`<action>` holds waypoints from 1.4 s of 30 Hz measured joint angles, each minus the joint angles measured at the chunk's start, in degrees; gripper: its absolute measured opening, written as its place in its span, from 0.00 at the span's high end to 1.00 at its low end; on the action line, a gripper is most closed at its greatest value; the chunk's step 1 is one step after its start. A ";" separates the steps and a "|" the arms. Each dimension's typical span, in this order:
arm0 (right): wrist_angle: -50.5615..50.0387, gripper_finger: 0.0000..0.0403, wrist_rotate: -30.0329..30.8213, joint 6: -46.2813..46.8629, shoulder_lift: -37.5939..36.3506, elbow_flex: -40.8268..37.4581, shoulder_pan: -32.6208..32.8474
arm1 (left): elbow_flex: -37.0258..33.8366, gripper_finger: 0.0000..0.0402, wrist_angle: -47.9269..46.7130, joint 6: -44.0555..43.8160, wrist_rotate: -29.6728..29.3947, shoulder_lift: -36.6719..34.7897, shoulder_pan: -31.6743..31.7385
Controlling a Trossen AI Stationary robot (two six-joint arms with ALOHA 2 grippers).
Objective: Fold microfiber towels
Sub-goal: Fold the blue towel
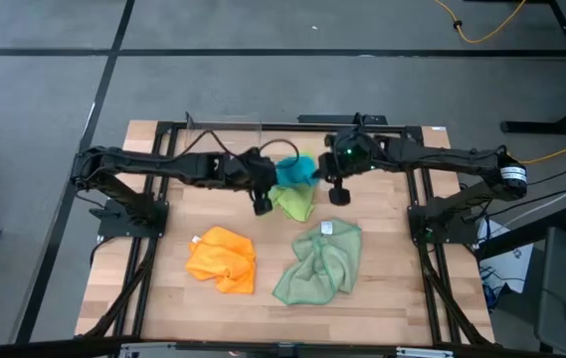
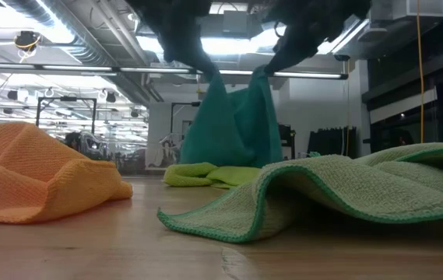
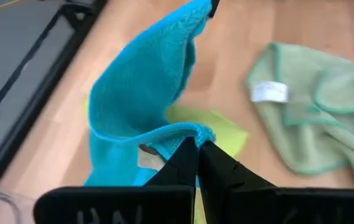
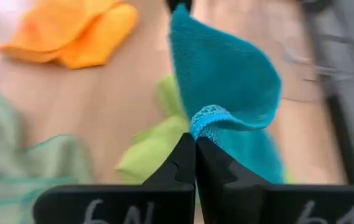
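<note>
Holding teal towel (image 1: 293, 171) aloft, both hands pinching

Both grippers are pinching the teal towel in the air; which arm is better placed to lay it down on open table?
Probably the left. The left gripper and right gripper both hold the teal towel, but bare wood lies beyond the left side, toward the orange towel.

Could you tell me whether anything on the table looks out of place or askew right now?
Nothing is damaged. The orange towel and sage towel lie crumpled, unfolded; the lime towel sits bunched beneath the teal towel hanging between both end effectors.
</note>
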 joint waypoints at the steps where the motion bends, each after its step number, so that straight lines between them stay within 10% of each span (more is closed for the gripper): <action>1: -0.39 1.00 -0.74 -0.05 0.00 0.00 0.49 | 0.00 1.00 -0.01 0.00 0.01 0.00 -0.72; 7: 0.27 1.00 4.69 -0.19 -0.03 0.00 2.32 | 0.00 1.00 2.34 2.06 -3.69 -0.16 -2.29; 12: 0.38 1.00 24.68 -0.03 -0.95 2.79 3.01 | 2.17 1.00 9.32 8.80 -14.52 -2.45 -2.20; 19: -2.67 1.00 50.30 -1.32 -3.26 11.07 4.73 | 13.56 1.00 10.56 19.57 -14.64 -2.43 -0.96; 27: -15.38 1.00 44.84 4.92 -4.46 13.05 5.39 | 14.05 1.00 9.91 15.20 -1.50 1.86 2.37; 42: -21.16 1.00 47.58 9.47 -4.57 10.16 5.88 | 14.15 1.00 8.88 15.56 -3.03 5.32 8.04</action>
